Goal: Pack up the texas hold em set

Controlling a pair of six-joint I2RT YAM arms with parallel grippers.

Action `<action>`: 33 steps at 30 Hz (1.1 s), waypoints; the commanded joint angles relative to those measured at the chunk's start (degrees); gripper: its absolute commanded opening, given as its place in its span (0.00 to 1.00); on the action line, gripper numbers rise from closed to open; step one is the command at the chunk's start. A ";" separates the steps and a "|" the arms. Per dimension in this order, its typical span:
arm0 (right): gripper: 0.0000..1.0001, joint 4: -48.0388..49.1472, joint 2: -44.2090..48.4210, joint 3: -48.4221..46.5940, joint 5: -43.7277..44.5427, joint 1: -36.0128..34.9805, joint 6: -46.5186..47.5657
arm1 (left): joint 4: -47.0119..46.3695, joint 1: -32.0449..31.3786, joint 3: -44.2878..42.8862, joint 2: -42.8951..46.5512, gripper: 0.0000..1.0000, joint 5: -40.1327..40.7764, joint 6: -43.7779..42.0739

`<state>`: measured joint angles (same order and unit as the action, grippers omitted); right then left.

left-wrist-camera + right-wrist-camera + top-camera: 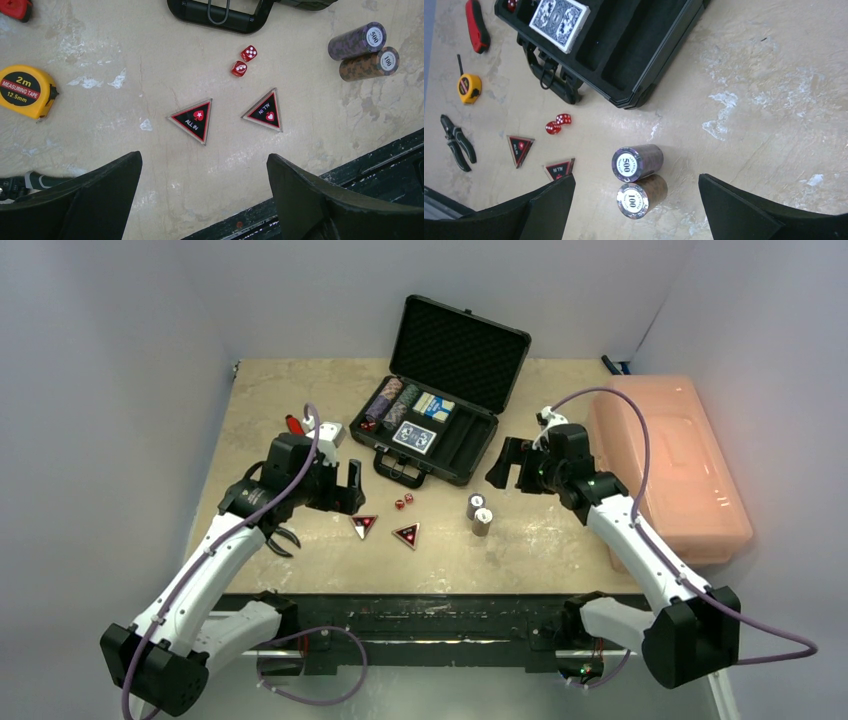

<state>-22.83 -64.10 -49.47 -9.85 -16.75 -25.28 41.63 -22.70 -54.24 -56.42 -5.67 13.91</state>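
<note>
Two buttons (192, 119), two dice (244, 61) lie under left gripper (202, 161), jaws apart; right gripper (636, 179), jaws wide, hovers over chip stacks (638, 162), 5 o'clock of case (644, 50).

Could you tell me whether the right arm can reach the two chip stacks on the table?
Probably yes: the right gripper is open, and the 500 stack and 100 stack lie just ahead of it, nothing between.

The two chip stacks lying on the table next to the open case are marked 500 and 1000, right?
Not quite. The purple stack is marked 500, but the brown stack is marked 100, not 1000. Both do lie on the table next to the open case, as the right wrist view shows.
</note>
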 commanded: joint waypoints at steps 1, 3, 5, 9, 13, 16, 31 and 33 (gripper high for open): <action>0.99 -2.57 -0.62 -1.76 -1.93 -1.30 3.30 | -0.48 -0.59 -2.39 1.29 0.96 0.67 -0.81; 0.99 -3.56 -0.88 -1.92 -1.24 -2.10 3.76 | -0.34 -0.59 -2.42 1.46 0.95 0.66 -0.82; 0.99 -4.61 -1.18 -2.19 -0.30 -2.94 4.16 | -0.39 -0.59 -2.49 1.49 0.96 0.75 -0.77; 0.99 -6.08 -1.63 -2.45 2.60 -5.06 4.27 | -0.38 -0.68 -2.46 1.58 0.95 0.62 -0.82; 0.99 -7.35 -3.48 -3.14 6.01 -8.17 4.27 | -0.33 -0.77 -2.46 1.58 0.95 0.62 -0.81; 0.99 -8.34 -5.45 -3.98 8.86 -11.09 4.27 | -0.38 -0.77 -2.42 1.43 0.95 0.66 -0.88; 0.93 -11.19 -13.80 -7.49 18.34 -20.53 1.59 | -0.31 -1.12 -2.37 1.70 0.95 1.10 -0.88; 0.91 -11.14 -14.62 -7.35 18.86 -20.98 1.47 | -0.26 -1.12 -2.42 1.82 0.95 1.10 -0.99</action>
<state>-33.21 -77.69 -54.68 5.56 -36.84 -22.87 41.69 -23.40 -54.24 -55.88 -5.10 13.89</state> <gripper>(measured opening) 0.923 0.949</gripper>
